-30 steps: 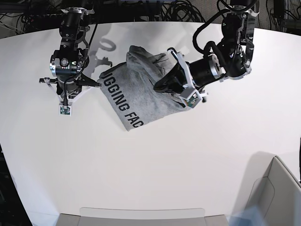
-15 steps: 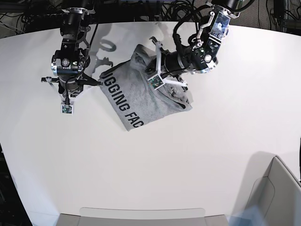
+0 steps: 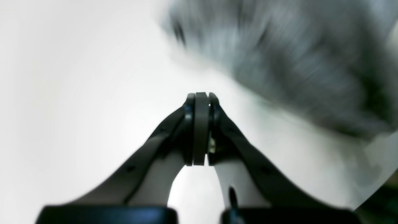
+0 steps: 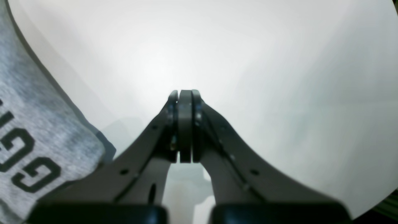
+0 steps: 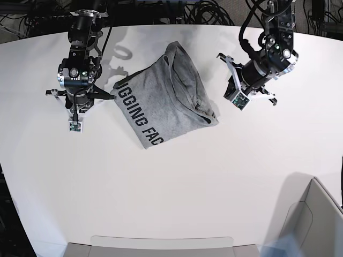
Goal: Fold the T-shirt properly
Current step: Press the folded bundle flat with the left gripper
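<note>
Both arms' fingers are pressed together on nothing: the left fingers (image 3: 201,124) beside the T-shirt (image 5: 163,104), the right fingers (image 4: 184,124) by its lettered corner. To finish, grip the rumpled edge and flatten it. One shirt on one white table (image 5: 177,187).

Left wrist view: T-shirt (image 3: 279,56) motion-blurred, no weave or lettering legible. Right wrist view: T-shirt cut by left edge, only partial letters visible. Base view: lettering runs under a fold, word incomplete; box (image 5: 316,225) cropped at bottom right.
</note>
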Robot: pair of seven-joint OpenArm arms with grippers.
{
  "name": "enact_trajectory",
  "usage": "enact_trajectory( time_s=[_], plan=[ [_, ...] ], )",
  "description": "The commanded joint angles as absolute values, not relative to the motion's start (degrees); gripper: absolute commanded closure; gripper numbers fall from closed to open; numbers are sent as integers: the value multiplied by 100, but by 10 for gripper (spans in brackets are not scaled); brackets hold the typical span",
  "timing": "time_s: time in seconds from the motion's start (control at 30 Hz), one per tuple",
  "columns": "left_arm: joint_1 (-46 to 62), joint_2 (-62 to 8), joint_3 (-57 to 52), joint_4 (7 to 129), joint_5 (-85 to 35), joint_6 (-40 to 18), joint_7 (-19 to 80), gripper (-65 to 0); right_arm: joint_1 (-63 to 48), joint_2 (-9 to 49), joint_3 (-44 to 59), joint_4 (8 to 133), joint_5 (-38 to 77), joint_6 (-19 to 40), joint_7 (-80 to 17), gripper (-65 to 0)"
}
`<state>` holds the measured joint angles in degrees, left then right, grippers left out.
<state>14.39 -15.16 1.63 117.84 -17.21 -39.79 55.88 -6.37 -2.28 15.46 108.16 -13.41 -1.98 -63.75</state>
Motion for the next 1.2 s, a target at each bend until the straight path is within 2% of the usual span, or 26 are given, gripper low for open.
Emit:
enact_trajectory(
  time_s=[0.0, 0.27, 0.5, 0.67, 0.87, 1.07, 1.17],
  plan=[
    [1385, -1455, 268, 11741, -1851, -4000, 5604, 0, -567, -215, 1552, 10923, -1341, -207, -6264, 0],
    [602, -980, 1684, 11688, -2105, -4000, 5596, 0, -444, -136, 2651, 10888, -119, -207, -6281, 0],
    [259, -884, 2167, 10888, -1719, -4000, 5596, 0, -585, 22, 2756, 10905, -22, -207, -6290, 0],
    [321, -919, 2018, 10440, -822, -4000, 5596, 0, -655, 31, 2765, 10905, -13, -207, -6281, 0],
    [716, -1042, 1156, 10809, -180, -4000, 5596, 0, -629, 31, 2721, 10905, -13, -207, -6273, 0],
    [831, -1051, 831, 10862, 374, -4000, 5604, 0, -629, 31, 2686, 10905, -4, -207, -6264, 0],
    [963, -1007, 673, 11477, 277, -4000, 5604, 0, -629, 31, 2378, 10932, -4, -207, -6264, 0]
  ],
)
